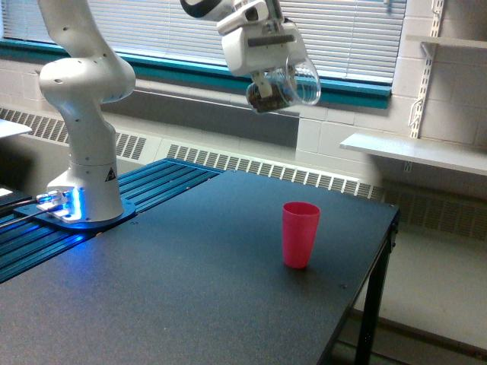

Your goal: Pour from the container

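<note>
— So, at what step was the work found?

— The approach, it was judged. The container (285, 85) was held high above the table (190, 289), well over the pink cup (300, 234) and somewhat toward the exterior view's left of it. It was tipped well over, its open mouth turned toward the exterior view's right, with brown pieces gathered at the lower end. Nothing was seen falling from it.

— And the tool?

— The tool (268, 77) was closed around the container — the clear wall was gripped just below the white housing. The fingers themselves were mostly hidden, so the exact contact could not be made out.

— What was called for next?

— By judgement only: the container's mouth would have to be carried across and brought lower until it stood over the pink cup's rim, and only then tipped further. Spilled pieces on the table were the risk, the drop being long and the target narrow.

— Was any writing made out?

— A small triangular warning mark was seen on the arm's base (90, 194) — no words could be read there or elsewhere.
</note>
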Motion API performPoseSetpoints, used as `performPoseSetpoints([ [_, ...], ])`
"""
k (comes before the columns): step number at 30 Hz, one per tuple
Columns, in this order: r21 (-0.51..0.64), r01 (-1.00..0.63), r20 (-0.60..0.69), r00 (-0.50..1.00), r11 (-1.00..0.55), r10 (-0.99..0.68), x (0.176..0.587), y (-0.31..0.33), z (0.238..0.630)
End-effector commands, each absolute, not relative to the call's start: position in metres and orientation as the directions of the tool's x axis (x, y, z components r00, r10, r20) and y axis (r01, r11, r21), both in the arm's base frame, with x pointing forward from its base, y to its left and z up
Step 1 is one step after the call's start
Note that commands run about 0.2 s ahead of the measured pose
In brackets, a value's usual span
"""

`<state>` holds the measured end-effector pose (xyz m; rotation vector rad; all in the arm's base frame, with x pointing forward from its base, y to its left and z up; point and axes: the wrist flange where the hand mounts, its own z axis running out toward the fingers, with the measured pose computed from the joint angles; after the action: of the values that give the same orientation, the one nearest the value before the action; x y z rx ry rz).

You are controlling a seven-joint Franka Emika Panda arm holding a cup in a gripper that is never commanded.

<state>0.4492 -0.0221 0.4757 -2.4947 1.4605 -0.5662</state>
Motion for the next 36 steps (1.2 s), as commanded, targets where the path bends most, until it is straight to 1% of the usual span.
performPoseSetpoints([
  [1,-0.342,-0.794,0.194,0.463,-0.502,-0.865,0.453,-0.019,0.461],
  [9,-0.328,-0.811,0.149,0.463,-0.485,-0.874,0.458,-0.019,0.446],
  [24,-0.301,-0.827,0.099,0.468,-0.475,-0.878,0.462,-0.008,0.432],
  [36,-0.288,-0.842,0.059,0.460,-0.457,-0.886,0.457,0.006,0.418],
])
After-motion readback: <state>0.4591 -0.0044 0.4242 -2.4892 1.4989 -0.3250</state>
